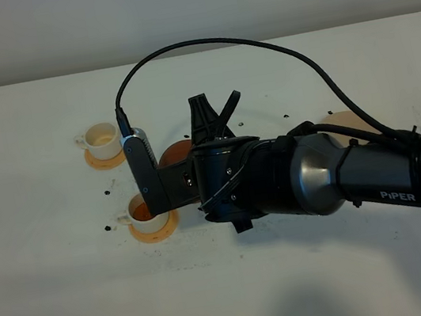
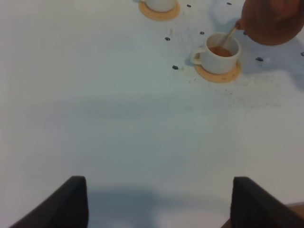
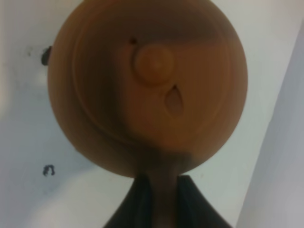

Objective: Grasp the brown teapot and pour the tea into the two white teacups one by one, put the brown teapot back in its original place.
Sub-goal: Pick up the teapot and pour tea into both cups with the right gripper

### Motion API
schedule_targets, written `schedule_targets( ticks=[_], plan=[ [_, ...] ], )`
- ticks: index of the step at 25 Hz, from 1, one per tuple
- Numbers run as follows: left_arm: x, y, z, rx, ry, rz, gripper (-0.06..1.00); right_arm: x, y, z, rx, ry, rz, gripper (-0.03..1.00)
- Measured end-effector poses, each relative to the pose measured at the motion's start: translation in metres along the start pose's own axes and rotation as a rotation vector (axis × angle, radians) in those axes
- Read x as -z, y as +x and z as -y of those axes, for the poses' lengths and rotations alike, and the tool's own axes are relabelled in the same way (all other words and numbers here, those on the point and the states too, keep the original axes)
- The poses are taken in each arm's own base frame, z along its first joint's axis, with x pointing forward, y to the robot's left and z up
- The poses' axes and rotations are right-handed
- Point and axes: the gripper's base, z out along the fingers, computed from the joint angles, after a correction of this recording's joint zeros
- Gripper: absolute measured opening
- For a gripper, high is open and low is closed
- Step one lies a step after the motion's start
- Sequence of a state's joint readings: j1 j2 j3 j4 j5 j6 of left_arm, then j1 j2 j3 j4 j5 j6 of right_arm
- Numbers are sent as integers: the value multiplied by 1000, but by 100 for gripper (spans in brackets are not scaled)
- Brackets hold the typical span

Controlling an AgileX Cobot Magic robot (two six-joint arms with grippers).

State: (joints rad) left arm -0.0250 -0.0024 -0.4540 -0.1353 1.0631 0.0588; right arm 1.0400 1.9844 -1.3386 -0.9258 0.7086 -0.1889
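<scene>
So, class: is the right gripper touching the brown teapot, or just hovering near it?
Touching. In the right wrist view the right gripper has its dark fingers pressed against both sides of the handle of the brown teapot, with no gap showing.

It looked like a robotics lab or test bench rather than a home. A bare white table [image 1: 56,295] stood against a plain pale wall [image 1: 187,9]. A dark robot arm [image 1: 373,172] lettered "PiPER", trailing a loose black cable [image 1: 256,41], reached over it. The only household things were a brown teapot [image 2: 275,23] and two white teacups [image 1: 102,140] on orange coasters [image 1: 97,161], laid out among dark specks [image 1: 108,193] scattered on the table.
</scene>
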Motion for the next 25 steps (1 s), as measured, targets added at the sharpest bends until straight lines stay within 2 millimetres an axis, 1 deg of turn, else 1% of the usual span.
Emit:
schedule_targets(
  ticks=[11,25],
  plan=[
    [0,0,0,0,0,0,60,0,-1,2,78,27,12,10],
    [0,0,0,0,0,0,60,0,-1,5,109,53,7,10]
  ],
)
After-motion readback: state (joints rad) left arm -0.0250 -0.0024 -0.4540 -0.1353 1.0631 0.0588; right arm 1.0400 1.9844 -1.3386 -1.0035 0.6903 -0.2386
